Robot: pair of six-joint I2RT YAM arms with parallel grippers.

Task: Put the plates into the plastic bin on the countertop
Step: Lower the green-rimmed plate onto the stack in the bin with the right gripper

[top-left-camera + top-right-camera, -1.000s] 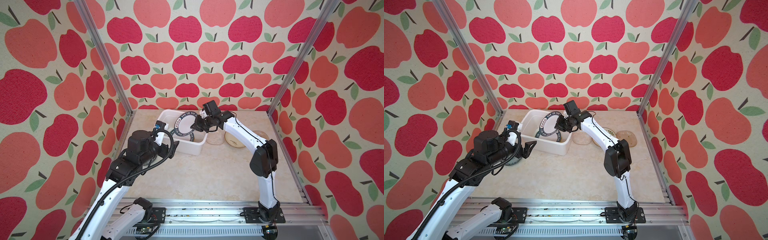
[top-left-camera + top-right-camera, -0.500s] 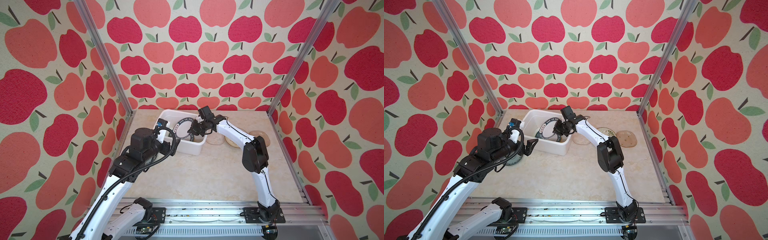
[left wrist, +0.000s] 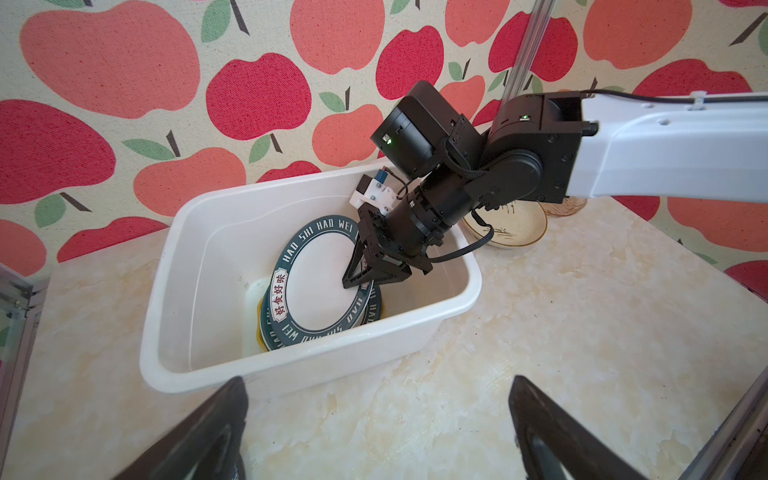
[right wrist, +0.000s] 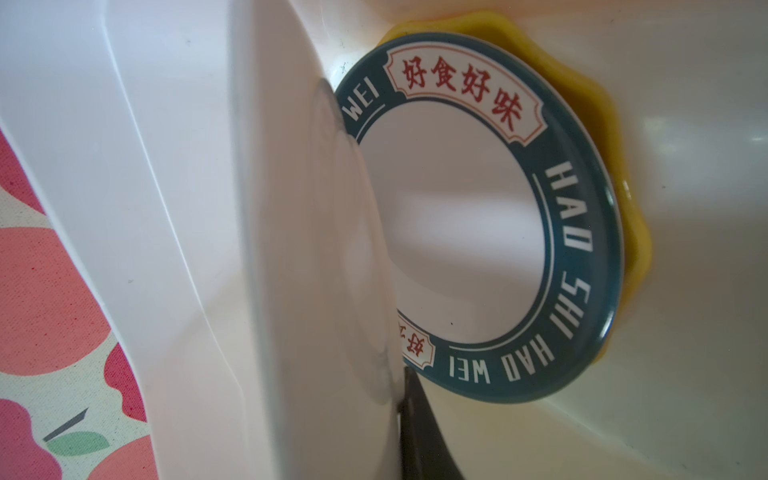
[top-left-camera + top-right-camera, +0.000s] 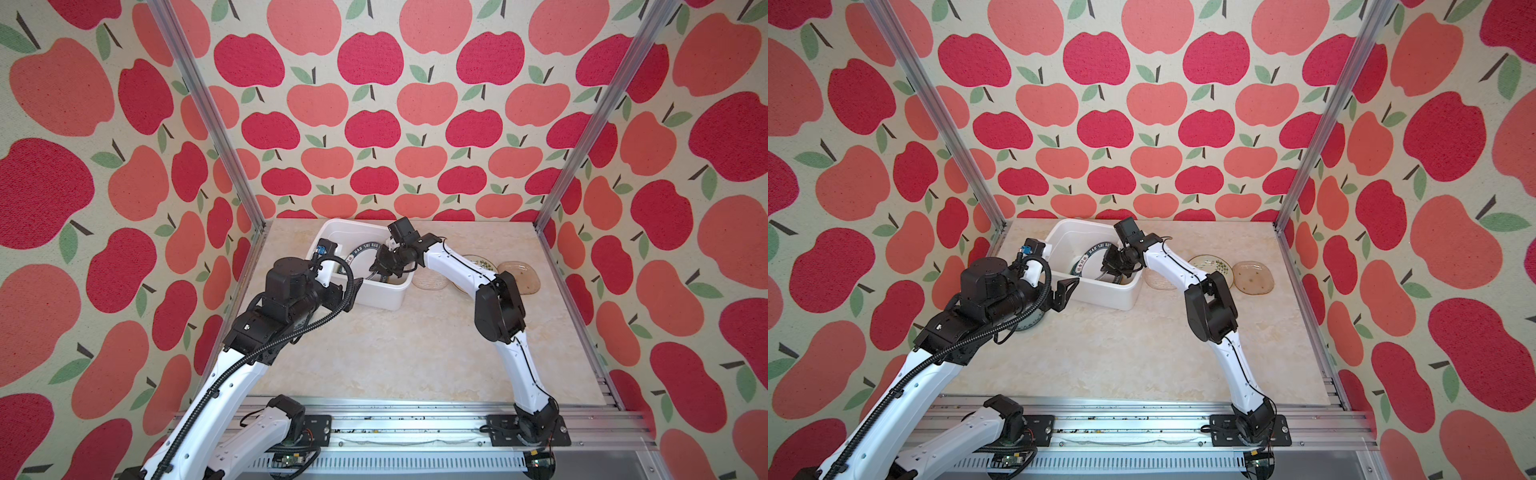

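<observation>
The white plastic bin (image 5: pixel 384 299) (image 3: pixel 291 365) stands at the back of the countertop (image 5: pixel 415 353). My right gripper (image 3: pixel 365 278) (image 5: pixel 380 270) reaches down into it, shut on the rim of a tilted green-rimmed plate (image 3: pixel 320 286) (image 4: pixel 311 249); only one finger (image 4: pixel 419 436) shows in the right wrist view. Under that plate lie another green-rimmed plate (image 4: pixel 478 232) and a yellow scalloped plate (image 4: pixel 631 232). My left gripper (image 3: pixel 376 382) (image 5: pixel 1065 291) hangs open and empty over the countertop, just before the bin's near wall.
Right of the bin, partly behind the right arm, lie a clear glass plate (image 5: pixel 1160 280), a leaf-painted plate (image 5: pixel 1210 266) and a brown glass plate (image 5: pixel 1253 277). A green-rimmed plate (image 5: pixel 1027 324) peeks out under my left arm. Aluminium posts and apple-patterned walls close in the sides.
The right gripper has carried the green-rimmed plate down from above the bin's rim to deep inside it. The left arm has edged a little toward the bin, still open.
</observation>
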